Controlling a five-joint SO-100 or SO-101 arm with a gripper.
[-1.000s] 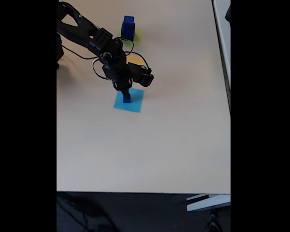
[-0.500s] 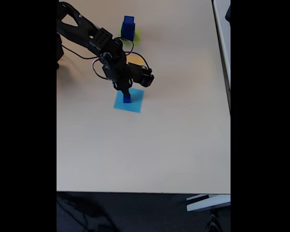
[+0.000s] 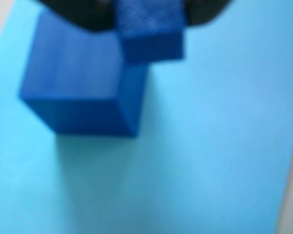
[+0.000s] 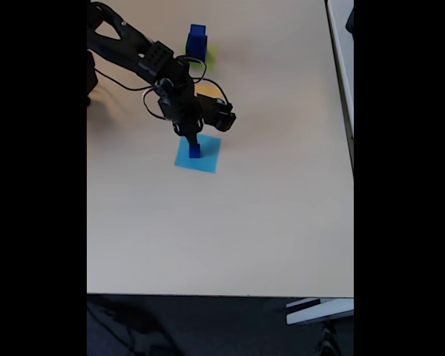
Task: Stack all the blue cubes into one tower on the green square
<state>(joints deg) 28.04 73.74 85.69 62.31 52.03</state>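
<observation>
In the wrist view a small blue cube (image 3: 149, 34) sits between the dark fingers of my gripper (image 3: 149, 17), which is shut on it. Just behind and to its left, a larger blue cube (image 3: 73, 83) rests on the flat light-blue square (image 3: 210, 136). In the fixed view my gripper (image 4: 193, 143) points down over the light-blue square (image 4: 206, 157), with a blue cube (image 4: 194, 151) at its tip. A blue tower of cubes (image 4: 196, 41) stands on the green square (image 4: 210, 52) at the far side of the table.
An orange square (image 4: 208, 91) lies between the green and light-blue ones, partly covered by the arm (image 4: 144, 59). The beige table (image 4: 230, 230) reaches its front edge low in the fixed view and its right edge near a white object (image 4: 319, 310).
</observation>
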